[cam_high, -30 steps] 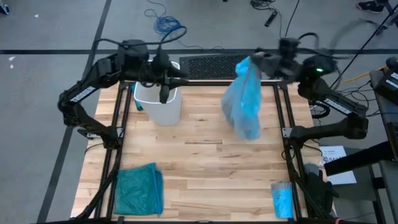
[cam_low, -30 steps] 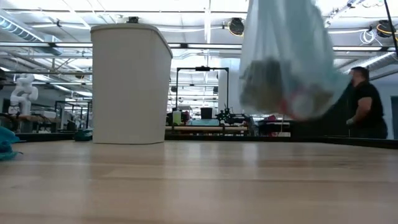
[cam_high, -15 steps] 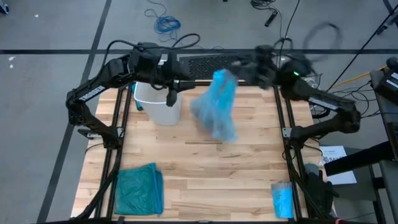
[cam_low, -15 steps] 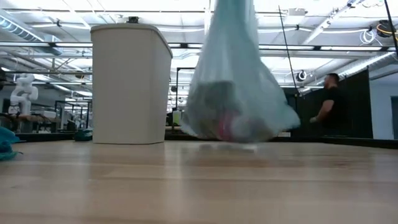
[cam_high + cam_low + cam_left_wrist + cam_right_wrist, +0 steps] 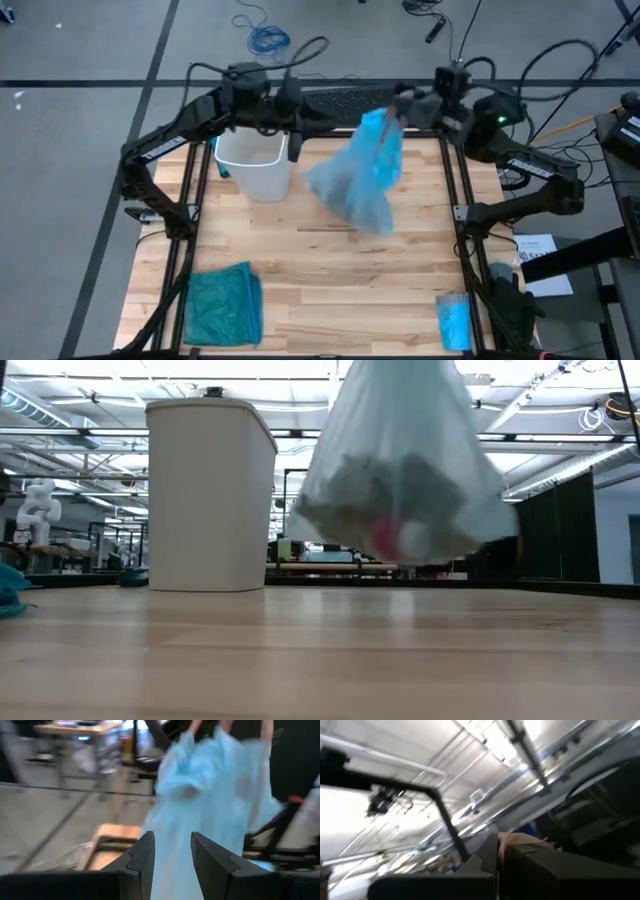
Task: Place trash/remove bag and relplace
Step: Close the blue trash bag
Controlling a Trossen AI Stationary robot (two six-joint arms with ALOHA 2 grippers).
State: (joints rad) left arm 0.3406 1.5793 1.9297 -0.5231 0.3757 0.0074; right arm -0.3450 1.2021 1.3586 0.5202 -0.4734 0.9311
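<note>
- My right gripper [image 5: 392, 112], upper centre of the high view, pinches the bag [image 5: 357, 175] top; bag with trash [image 5: 395, 510] hangs above the table [image 5: 330, 270].
- My left gripper [image 5: 297, 140], jaws narrowly apart and empty, beside the white bin [image 5: 255, 165].

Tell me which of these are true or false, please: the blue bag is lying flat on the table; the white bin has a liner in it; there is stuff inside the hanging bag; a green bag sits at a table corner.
1. The pale blue bag lies flat on the table. False: in the low view it hangs clear of the wood, held up by its top at the right gripper.
2. The white bin has a liner in it. False: from above it looks bare inside.
3. The hanging bag holds trash. True: dark and reddish lumps show through it.
4. A teal-green bag lies at a near corner of the table. True.
</note>
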